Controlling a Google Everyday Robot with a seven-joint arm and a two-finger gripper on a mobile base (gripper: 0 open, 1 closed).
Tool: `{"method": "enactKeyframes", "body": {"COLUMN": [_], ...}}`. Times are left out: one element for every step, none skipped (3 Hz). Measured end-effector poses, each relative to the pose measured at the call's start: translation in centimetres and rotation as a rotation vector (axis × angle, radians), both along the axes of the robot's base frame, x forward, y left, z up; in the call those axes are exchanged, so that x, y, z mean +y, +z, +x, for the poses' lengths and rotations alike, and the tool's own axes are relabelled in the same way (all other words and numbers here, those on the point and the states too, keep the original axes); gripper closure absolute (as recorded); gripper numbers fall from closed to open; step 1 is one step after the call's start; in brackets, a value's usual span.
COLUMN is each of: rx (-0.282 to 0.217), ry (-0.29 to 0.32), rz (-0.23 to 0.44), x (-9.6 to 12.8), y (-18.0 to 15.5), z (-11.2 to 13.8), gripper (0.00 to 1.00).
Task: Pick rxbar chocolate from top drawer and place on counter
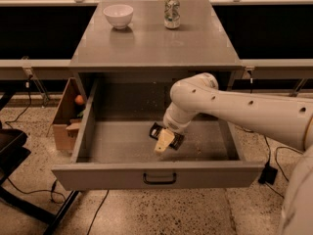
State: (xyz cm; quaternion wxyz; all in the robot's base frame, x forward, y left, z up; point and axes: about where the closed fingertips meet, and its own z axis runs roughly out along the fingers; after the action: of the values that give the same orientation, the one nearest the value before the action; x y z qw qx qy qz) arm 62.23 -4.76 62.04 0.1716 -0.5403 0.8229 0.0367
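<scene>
Here, your small, flat, black-wrapped rxbar chocolate point(155, 130) lies on the speckled floor of the wide grey metal top drawer point(122, 146), right of middle. The tan two-finger gripper point(165, 141) sits directly over the bar, covering its centre; you cannot tell whether it grips. The wrapper print is too small to read. Far back, the smooth grey counter point(151, 43) holds a white bowl point(118, 15) and a silver can point(171, 11).

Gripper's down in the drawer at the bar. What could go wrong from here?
The gripper sits over the rxbar chocolate, which lies flat on the top drawer floor: a grasp may slip or push it. The arm bends close to the counter front edge and could clip it on lifting. The can and bowl stand at the back; place nearer the front.
</scene>
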Motion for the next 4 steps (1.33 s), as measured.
{"method": "enactKeyframes", "body": {"rx": [0.049, 0.065, 0.065, 0.065], "ry": [-0.011, -0.015, -0.015, -0.015], "rz": [-0.014, -0.016, -0.016, -0.016], "x": [-0.86, -0.98, -0.98, -0.98], "y": [-2.44, -2.81, -2.82, -2.82], "z": [-0.24, -0.55, -0.55, -0.55], "gripper": [0.18, 0.50, 0.73, 0.96]}}
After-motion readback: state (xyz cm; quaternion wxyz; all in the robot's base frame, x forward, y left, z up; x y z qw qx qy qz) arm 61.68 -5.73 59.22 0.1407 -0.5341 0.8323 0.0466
